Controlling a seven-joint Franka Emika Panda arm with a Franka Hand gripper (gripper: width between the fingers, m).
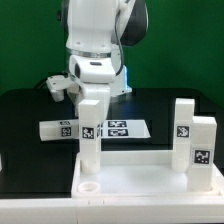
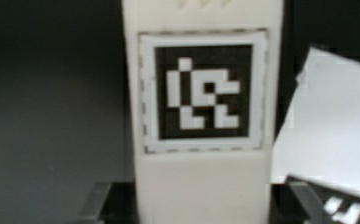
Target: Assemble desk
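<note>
1. Near the exterior view's left, a leg point(image 1: 90, 135) stands upright, its long axis vertical, with its foot at the back left corner of the tabletop point(image 1: 140, 175). The tabletop lies at the front edge of the bench point(image 1: 25, 115).
2. The hand point(image 1: 88, 97) sits behind this leg. In the wrist view another leg point(image 2: 198, 110) runs up between dark fingers point(image 2: 328, 205); I judge the hand is pinching it.
3. An open socket point(image 1: 88, 186) shows at the front left corner, just in front of the upright leg.
4. Behind, mid-bench, lies the marker board point(image 1: 95, 129).
5. Right: two more legs point(image 1: 193, 140) stand upright on the tabletop.
</note>
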